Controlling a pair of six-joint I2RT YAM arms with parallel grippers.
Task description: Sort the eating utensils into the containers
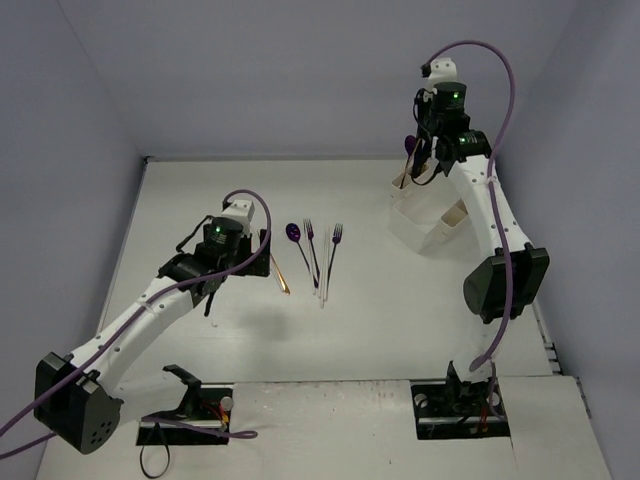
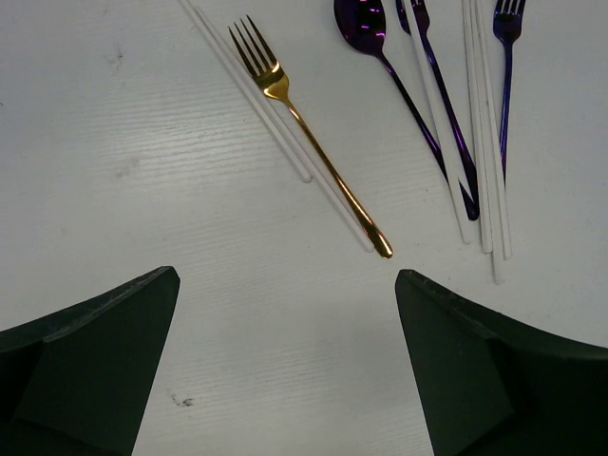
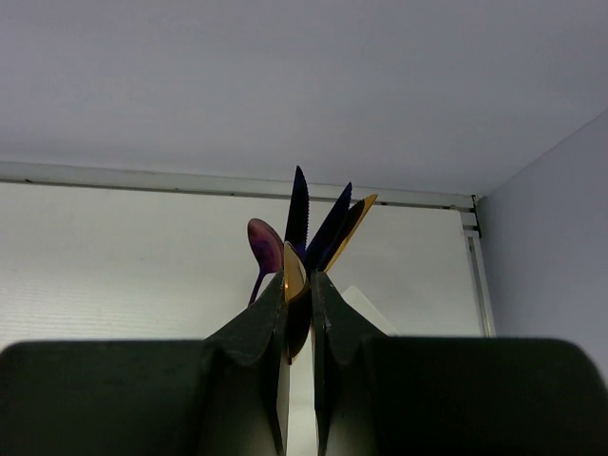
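Your left gripper [image 2: 287, 280] hangs over the white table [image 1: 400, 320] with its two dark fingers [image 2: 95, 370] spread wide and nothing between them. In its wrist view, at 12 o'clock just beyond the fingertips, lies one shiny gold metal fork [image 2: 309, 141], tines toward 11 o'clock and handle end toward 5 o'clock. It rests across two slim clear white plastic handles [image 2: 291, 157] that run almost parallel to it. At 1 to 2 o'clock you have one dark purple-blue metal spoon [image 2: 361, 21] and two dark purple-blue metal forks [image 2: 505, 85]. Four more slim white plastic pieces [image 2: 483, 142] lie among them, one crossing the nearer fork's handle. What kind of utensil the white pieces are you cannot tell, as their heads are cut off by the edge. Your right gripper [image 3: 299, 280] has its fingers pressed almost together, pinching a shiny gold utensil [image 3: 293, 266] whose kind you cannot make out. Just past it, standing upright and fanned, are one purple-blue spoon [image 3: 264, 245], two dark blue serrated knives [image 3: 299, 204] and one gold knife-shaped piece [image 3: 359, 214]. From above, that gripper sits over the white plastic organizer [image 1: 425, 228] at 1 o'clock on the table, well apart from the loose utensils at the centre.
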